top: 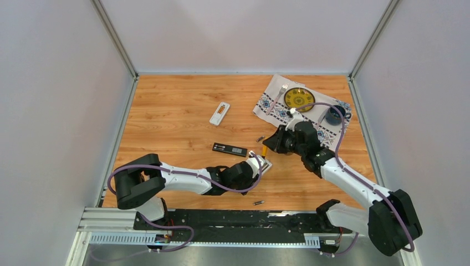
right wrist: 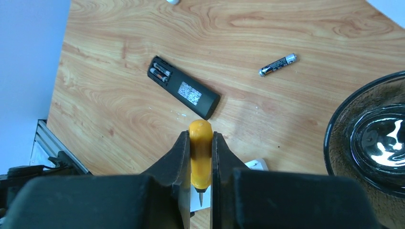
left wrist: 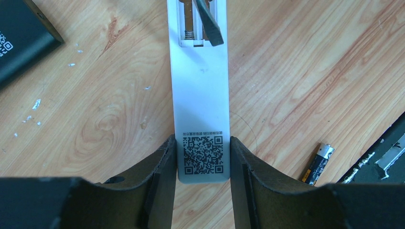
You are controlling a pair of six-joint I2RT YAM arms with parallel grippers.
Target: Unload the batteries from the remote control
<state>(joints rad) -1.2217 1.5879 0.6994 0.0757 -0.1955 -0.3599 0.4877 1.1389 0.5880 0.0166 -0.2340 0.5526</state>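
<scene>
My left gripper (left wrist: pixel 201 143) is shut on the end of a white remote (left wrist: pixel 200 95) with a QR label, holding it on the table; it also shows in the top view (top: pixel 260 165). Its open battery bay (left wrist: pixel 190 26) shows a bare spring. My right gripper (right wrist: pixel 200 138) is shut on a yellow-handled screwdriver (right wrist: pixel 200 152), whose blade (left wrist: pixel 208 21) reaches into that bay. A black remote (right wrist: pixel 184 87) lies open with two batteries (right wrist: pixel 160 73) inside. Loose batteries lie on the wood: one beyond the grippers (right wrist: pixel 277 65), one near my left gripper (left wrist: pixel 319 163).
A second white remote or cover (top: pixel 219 113) lies further back. A patterned cloth (top: pixel 271 102) at the back right holds a yellow plate (top: pixel 299 98), a fork and a dark bowl (top: pixel 335 115), close to my right arm. The black rail (top: pixel 221 219) runs along the near edge.
</scene>
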